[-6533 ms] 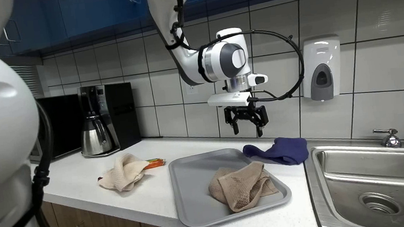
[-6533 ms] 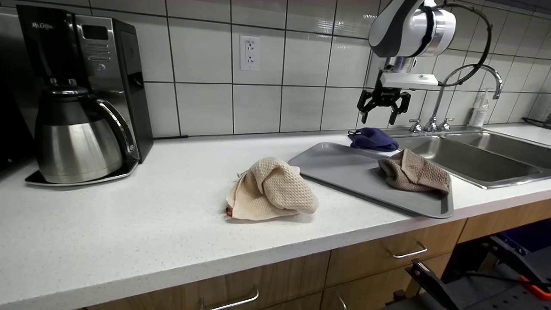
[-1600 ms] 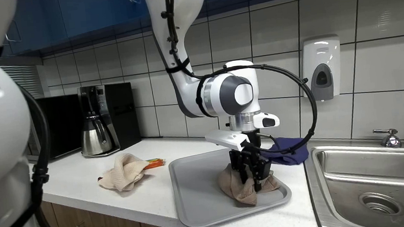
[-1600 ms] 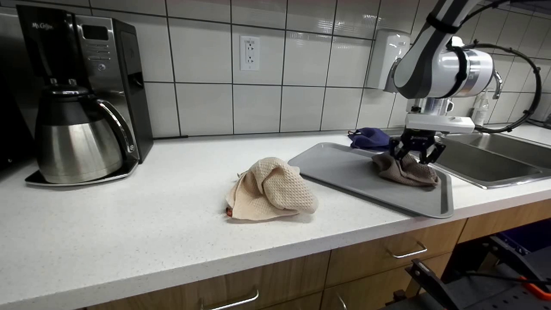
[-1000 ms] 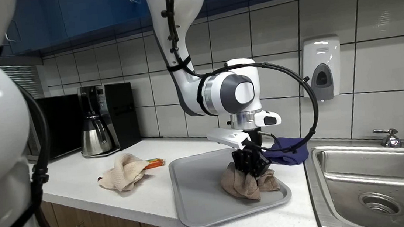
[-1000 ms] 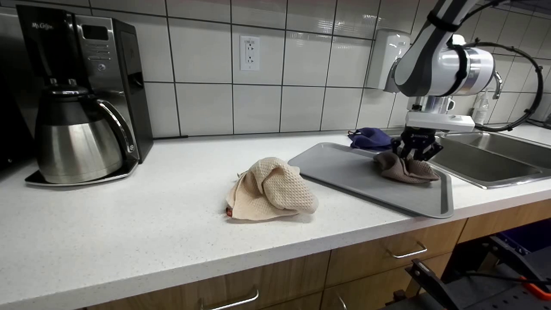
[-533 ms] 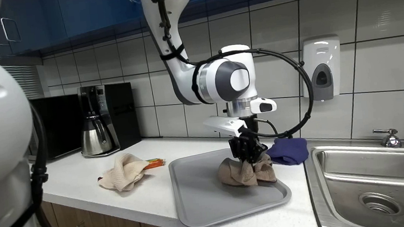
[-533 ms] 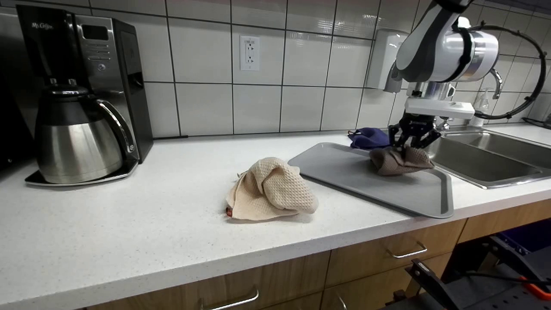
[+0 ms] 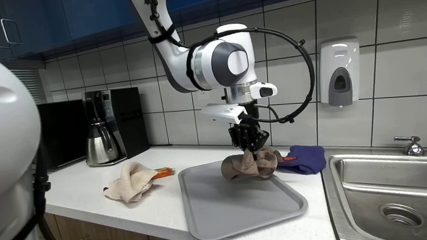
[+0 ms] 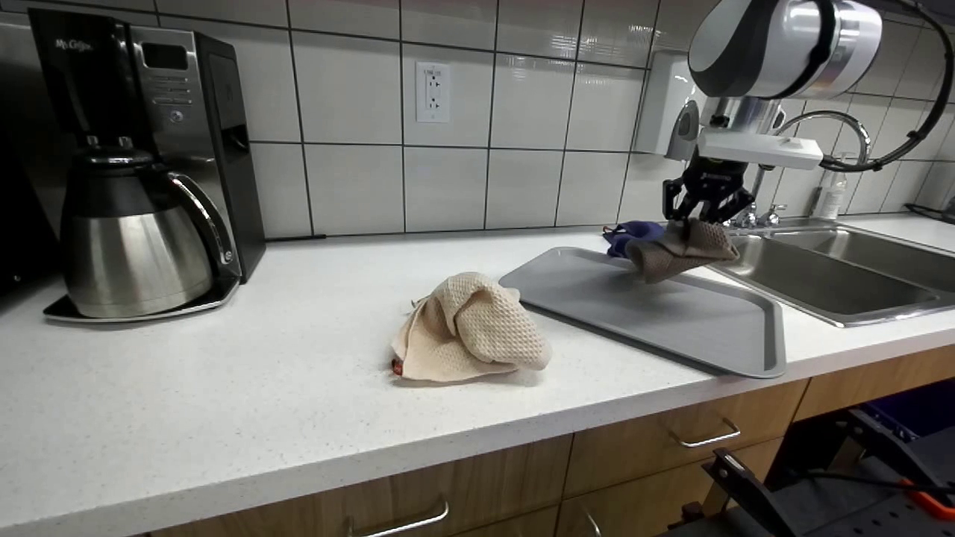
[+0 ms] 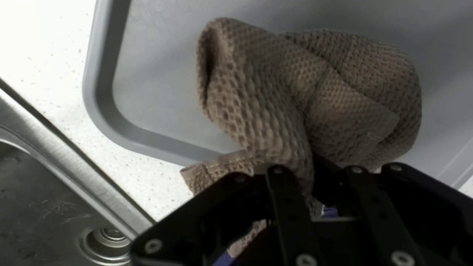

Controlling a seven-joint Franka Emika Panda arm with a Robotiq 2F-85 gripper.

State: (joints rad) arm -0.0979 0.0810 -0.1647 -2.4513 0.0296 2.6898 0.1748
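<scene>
My gripper (image 9: 254, 153) is shut on a brown waffle-weave cloth (image 9: 241, 167), pinching a bunched fold near its middle. In the wrist view the fold of the brown cloth (image 11: 255, 88) runs up between the black fingers (image 11: 292, 207); the fingertips are buried in it. The cloth hangs just above the far part of a grey tray (image 9: 230, 208), its ends drooping. Close behind it lies a purple cloth (image 9: 307, 160), partly covered in both exterior views. A small red-orange thing (image 9: 289, 158) shows between the two cloths; I cannot tell which it belongs to.
A cream cloth (image 9: 131, 182) lies on the counter, with an orange and green thing (image 9: 163, 173) sticking out behind it. A coffee maker (image 10: 142, 171) stands at the far side, a steel sink (image 9: 396, 192) beside the tray. Tiled wall (image 9: 406, 11) and soap dispenser (image 9: 340, 72) are behind.
My gripper has closed on the brown cloth and raised it off the tray. Over the last half second both moved up and back toward the wall. Tray and cream cloth have stayed put.
</scene>
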